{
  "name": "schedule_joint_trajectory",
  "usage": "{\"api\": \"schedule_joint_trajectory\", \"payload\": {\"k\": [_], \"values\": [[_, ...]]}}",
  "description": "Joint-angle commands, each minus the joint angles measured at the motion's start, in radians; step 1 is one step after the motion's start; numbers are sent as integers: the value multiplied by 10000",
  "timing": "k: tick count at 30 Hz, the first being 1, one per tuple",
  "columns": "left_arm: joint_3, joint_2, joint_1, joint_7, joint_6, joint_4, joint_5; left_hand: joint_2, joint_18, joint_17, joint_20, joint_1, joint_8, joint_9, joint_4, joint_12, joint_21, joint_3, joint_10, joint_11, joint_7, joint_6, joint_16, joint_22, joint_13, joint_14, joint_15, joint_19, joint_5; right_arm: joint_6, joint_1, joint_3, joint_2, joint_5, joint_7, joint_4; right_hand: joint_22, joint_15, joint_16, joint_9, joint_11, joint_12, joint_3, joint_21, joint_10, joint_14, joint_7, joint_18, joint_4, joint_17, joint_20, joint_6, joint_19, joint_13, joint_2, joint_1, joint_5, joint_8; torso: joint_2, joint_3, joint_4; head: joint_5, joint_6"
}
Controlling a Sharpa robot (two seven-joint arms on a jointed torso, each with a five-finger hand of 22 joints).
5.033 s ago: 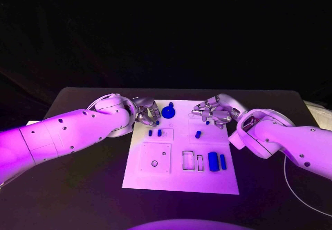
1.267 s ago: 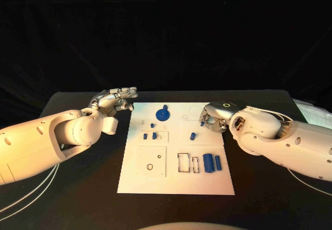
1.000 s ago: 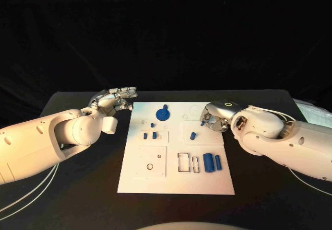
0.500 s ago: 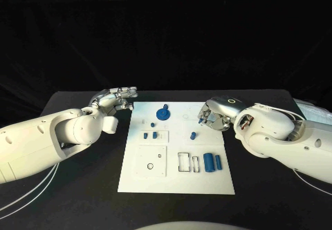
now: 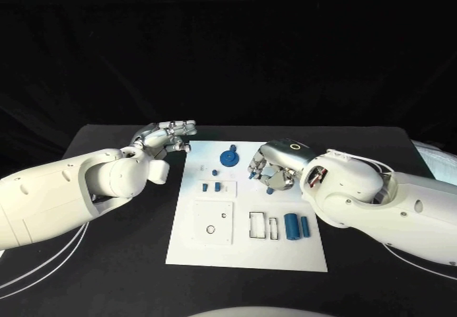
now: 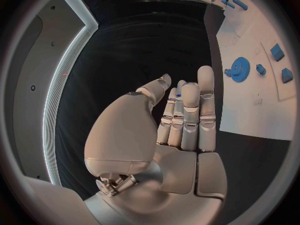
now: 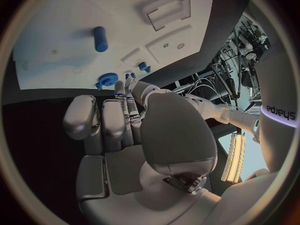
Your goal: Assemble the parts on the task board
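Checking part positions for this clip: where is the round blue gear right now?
In the head view the blue gear sits at the far end of the task board, between the left hand and the right hand, untouched by either.

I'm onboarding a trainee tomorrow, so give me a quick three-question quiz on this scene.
1. True or false: the left hand rests on the task board.
2. Which is over the board? A) left hand B) right hand
3. Fill in: the blue gear lies near the board's ___ edge, seen from the robot.

Key: 1 false, it is over the black table beside the board; 2 B; 3 far.
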Motion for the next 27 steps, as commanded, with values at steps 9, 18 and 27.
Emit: {"api": "schedule_joint_trajectory", "payload": {"k": [9,18,27], "values": [[7,67,3,-23,82,52,-53,59,113,-21,25,94,35,4,-63,51,-62,13,-107,-1,31,-80,-47,-13,10,-69,10,-74,47,310,-493,-136,855,-131,445,-180,25,11,64,15,52,-60,-47,53,19,420,79,-157,-7,36,-7,1,86,-18,41,-73,14,2,31,3,-3,541,-286],[7,77,4,-24,127,104,-53,60,113,-22,25,95,35,4,-64,52,-62,13,-107,-1,31,-81,-47,-13,10,-70,10,-74,47,359,-926,-169,1235,-186,568,-339,23,18,78,17,64,-72,-42,55,8,418,96,-156,-32,45,-1,-7,86,-20,70,-54,37,-1,16,6,-9,691,-477],[8,49,4,-32,154,127,-53,71,113,-38,25,116,42,6,-79,66,-63,17,-114,-1,31,-83,-50,-16,11,-79,11,-76,47,506,-1172,-188,1391,-256,591,-457,25,21,83,18,68,-76,-41,58,4,417,101,-156,-45,48,2,-9,87,-20,78,-45,45,-2,17,13,-13,696,-537]]}}
